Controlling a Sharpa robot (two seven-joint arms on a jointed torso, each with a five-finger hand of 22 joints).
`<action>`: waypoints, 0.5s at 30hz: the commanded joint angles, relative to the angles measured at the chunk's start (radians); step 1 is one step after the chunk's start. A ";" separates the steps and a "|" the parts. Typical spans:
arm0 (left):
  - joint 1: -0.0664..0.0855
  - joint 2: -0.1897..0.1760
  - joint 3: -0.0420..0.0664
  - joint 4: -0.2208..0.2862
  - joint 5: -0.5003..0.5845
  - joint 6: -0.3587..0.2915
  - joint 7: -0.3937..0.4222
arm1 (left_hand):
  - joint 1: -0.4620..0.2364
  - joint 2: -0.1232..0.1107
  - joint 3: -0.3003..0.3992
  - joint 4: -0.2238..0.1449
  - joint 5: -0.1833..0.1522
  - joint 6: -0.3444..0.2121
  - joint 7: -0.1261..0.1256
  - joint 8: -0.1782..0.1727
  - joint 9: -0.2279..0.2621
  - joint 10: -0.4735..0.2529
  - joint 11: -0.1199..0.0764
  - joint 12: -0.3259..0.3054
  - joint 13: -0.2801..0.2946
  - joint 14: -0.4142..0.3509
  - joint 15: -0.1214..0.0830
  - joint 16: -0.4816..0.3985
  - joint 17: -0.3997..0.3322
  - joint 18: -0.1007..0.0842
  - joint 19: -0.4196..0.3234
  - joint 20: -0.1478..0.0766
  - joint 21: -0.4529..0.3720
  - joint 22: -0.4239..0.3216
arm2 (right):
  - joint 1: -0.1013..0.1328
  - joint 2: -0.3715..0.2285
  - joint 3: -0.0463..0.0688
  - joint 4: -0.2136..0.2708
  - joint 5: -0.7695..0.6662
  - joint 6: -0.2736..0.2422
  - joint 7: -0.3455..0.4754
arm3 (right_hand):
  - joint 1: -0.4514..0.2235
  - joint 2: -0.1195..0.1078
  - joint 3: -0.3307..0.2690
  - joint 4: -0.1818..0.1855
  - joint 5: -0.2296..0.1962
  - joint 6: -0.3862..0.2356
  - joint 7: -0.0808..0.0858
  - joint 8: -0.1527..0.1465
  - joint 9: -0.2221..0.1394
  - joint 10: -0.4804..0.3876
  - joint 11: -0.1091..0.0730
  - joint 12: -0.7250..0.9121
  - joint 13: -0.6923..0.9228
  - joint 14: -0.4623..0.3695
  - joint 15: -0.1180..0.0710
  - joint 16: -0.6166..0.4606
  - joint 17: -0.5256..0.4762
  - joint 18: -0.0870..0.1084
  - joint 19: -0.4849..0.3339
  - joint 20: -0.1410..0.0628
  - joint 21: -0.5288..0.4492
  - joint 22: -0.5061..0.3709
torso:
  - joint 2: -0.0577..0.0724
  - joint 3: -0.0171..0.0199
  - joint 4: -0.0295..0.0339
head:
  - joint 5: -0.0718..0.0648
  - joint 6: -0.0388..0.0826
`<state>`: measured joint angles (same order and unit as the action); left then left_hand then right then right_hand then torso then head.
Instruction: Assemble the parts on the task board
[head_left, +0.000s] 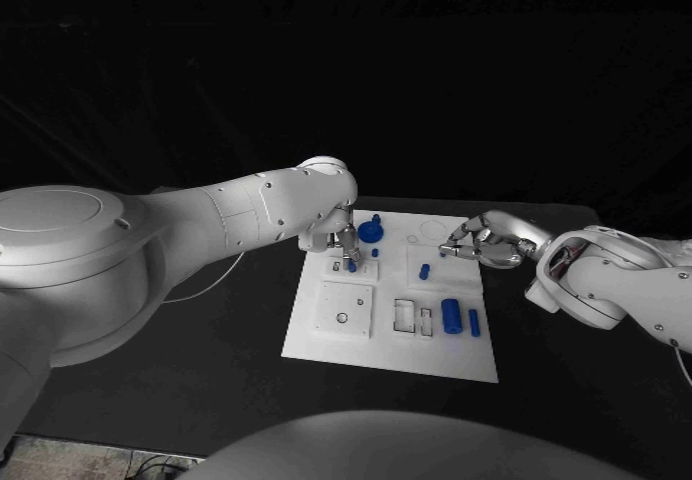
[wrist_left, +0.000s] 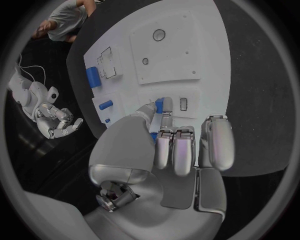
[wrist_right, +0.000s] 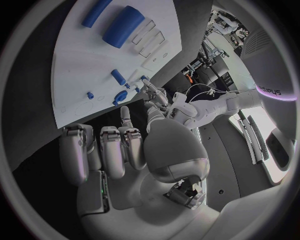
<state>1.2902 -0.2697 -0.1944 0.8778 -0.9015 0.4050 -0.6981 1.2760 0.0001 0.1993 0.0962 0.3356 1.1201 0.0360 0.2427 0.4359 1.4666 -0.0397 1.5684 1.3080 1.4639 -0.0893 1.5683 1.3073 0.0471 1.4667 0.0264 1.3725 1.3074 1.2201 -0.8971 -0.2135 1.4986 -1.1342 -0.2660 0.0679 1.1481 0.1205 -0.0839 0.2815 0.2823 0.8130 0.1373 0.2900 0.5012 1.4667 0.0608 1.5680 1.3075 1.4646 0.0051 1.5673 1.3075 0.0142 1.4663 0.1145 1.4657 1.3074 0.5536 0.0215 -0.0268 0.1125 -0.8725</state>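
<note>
The white task board (head_left: 378, 340) lies mid-table. My left hand (head_left: 338, 243) hangs over its far left corner and pinches a small blue part (head_left: 351, 266) between thumb and fingertip. In the left wrist view this blue part (wrist_left: 159, 106) sits just beside a small rectangular slot (wrist_left: 183, 103), under my left hand (wrist_left: 172, 145). My right hand (head_left: 483, 246) hovers at the board's far right edge, fingers loosely bent, holding nothing. On the board lie a round blue piece (head_left: 371, 232), a short peg (head_left: 426, 270), a thick cylinder (head_left: 451, 315) and a slim bar (head_left: 473, 321).
Rectangular cut-outs (head_left: 414, 317) sit left of the thick cylinder, and a square plate with a small hole (head_left: 346, 308) lies on the board's left half. Black table (head_left: 216, 350) surrounds the board. A thin cable (head_left: 202, 285) trails under my left arm.
</note>
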 joint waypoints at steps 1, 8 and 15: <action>-0.002 0.002 0.000 0.002 -0.003 -0.004 -0.173 | 0.004 0.009 0.054 -0.046 -0.001 -0.005 -0.004 0.002 0.001 0.104 -0.005 0.002 0.263 0.107 -0.007 0.002 0.263 -0.004 0.027 -0.010 -0.003 0.206 | -0.001 0.001 0.000 0.000 -0.002 0.007 0.010 | 0.010 -0.002 -0.007 0.000 -0.006 0.004 0.001 0.006 0.001 0.104 0.009 0.003 0.263 0.106 0.006 0.003 0.263 0.019 0.016 0.007 -0.003 0.220 | 0.000 0.0001 -0.0003 | 0.001 0.000; -0.006 0.002 0.000 0.001 -0.003 -0.004 -0.169 | 0.005 0.007 0.062 -0.050 -0.002 -0.006 -0.004 0.002 0.006 0.104 -0.005 0.002 0.263 0.107 -0.007 0.002 0.263 -0.004 0.026 -0.009 -0.006 0.205 | -0.002 0.000 0.000 0.000 0.000 0.006 0.011 | 0.011 -0.002 -0.007 0.000 -0.007 0.004 0.001 0.005 0.001 0.104 0.009 0.003 0.263 0.106 0.006 0.003 0.263 0.019 0.015 0.007 -0.004 0.220 | 0.000 -0.0001 -0.0008 | 0.001 0.000; -0.007 0.001 0.000 0.003 -0.004 -0.020 -0.159 | 0.014 0.000 0.078 -0.065 -0.003 -0.006 -0.004 0.003 0.016 0.104 -0.005 0.002 0.263 0.107 -0.007 0.002 0.263 -0.004 0.027 -0.009 -0.007 0.205 | -0.003 0.000 0.000 -0.001 0.001 0.006 0.011 | 0.011 -0.002 -0.007 0.000 -0.007 0.004 0.001 0.005 0.001 0.104 0.009 0.003 0.263 0.106 0.006 0.003 0.263 0.019 0.015 0.007 -0.004 0.220 | 0.000 0.0000 -0.0002 | 0.001 0.000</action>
<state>1.2871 -0.2700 -0.1933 0.8780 -0.9021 0.3945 -0.6981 1.2787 0.0028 0.2035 0.0974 0.3307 1.1184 0.0377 0.2430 0.4511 1.4667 -0.0394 1.5684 1.3080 1.4639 -0.0892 1.5683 1.3073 0.0471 1.4666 0.0265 1.3686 1.3074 1.2185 -0.8975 -0.2135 1.4981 -1.1321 -0.2663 0.0697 1.1481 0.1205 -0.0839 0.2815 0.2823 0.8130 0.1373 0.2900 0.5011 1.4667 0.0609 1.5680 1.3076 1.4646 0.0051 1.5673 1.3074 0.0141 1.4663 0.1145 1.4657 1.3077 0.5536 0.0215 -0.0273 0.1136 -0.8725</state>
